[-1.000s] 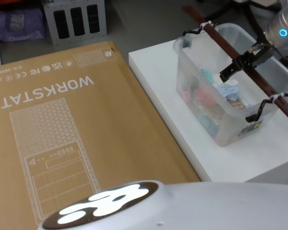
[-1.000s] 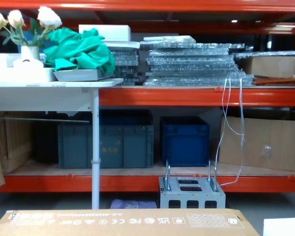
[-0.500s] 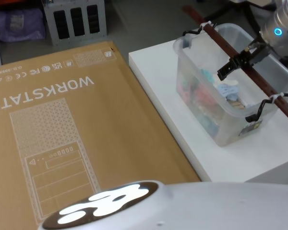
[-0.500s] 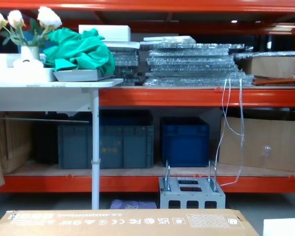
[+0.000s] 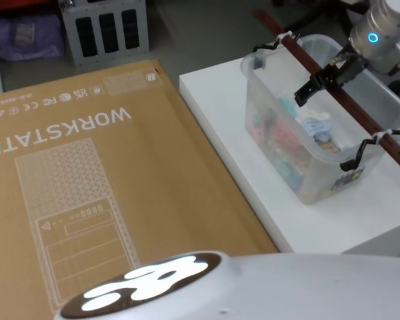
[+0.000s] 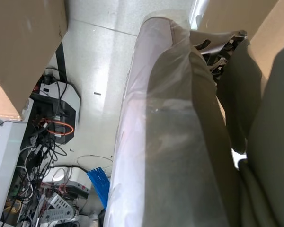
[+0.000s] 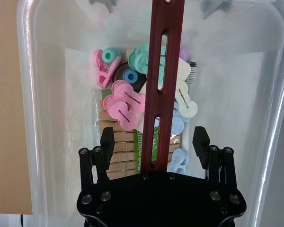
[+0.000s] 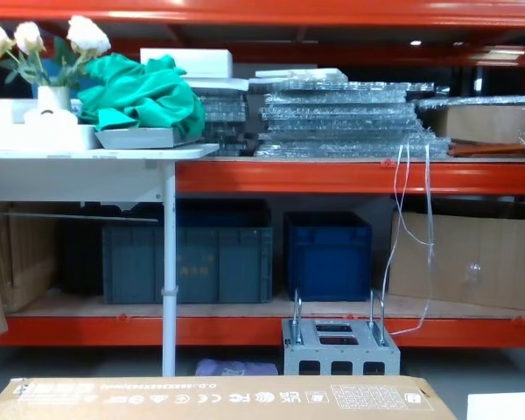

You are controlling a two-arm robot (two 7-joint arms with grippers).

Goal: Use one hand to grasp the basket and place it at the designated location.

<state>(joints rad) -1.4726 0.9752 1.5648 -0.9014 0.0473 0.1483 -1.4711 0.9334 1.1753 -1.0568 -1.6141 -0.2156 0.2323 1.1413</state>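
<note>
Head view showed the white table spread beneath the right gripper, with the basket standing on it directly under the gripper. Over the last second the gripper had slid along the slotted bar handle toward its far end, and the basket had not moved. In the right wrist view its fingers stood apart, one on each side of the bar, touching neither edge. Coloured pegs lay below them. The grasp seemed imminent, not made.
</note>
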